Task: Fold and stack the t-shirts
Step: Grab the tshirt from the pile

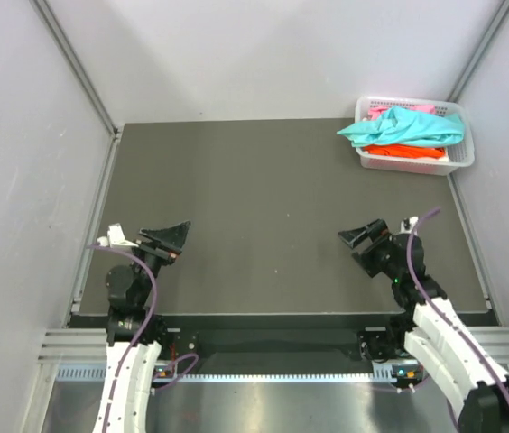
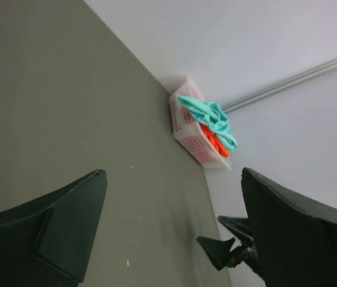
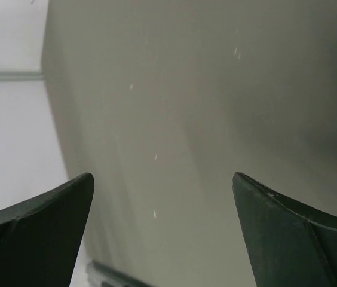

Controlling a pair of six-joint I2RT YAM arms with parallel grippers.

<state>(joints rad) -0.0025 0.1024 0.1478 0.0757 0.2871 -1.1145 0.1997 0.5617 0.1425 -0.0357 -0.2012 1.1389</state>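
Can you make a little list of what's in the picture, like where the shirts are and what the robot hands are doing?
shirts: teal shirt on top, orange shirt and pink shirt peeking out below
folded: none, all bunched up
where: white basket, far right corner of table
left gripper: open, empty
right gripper: open, empty

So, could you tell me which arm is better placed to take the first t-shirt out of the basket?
Likely the right: the basket holding the t-shirts sits in the far right corner, nearer the open right gripper.
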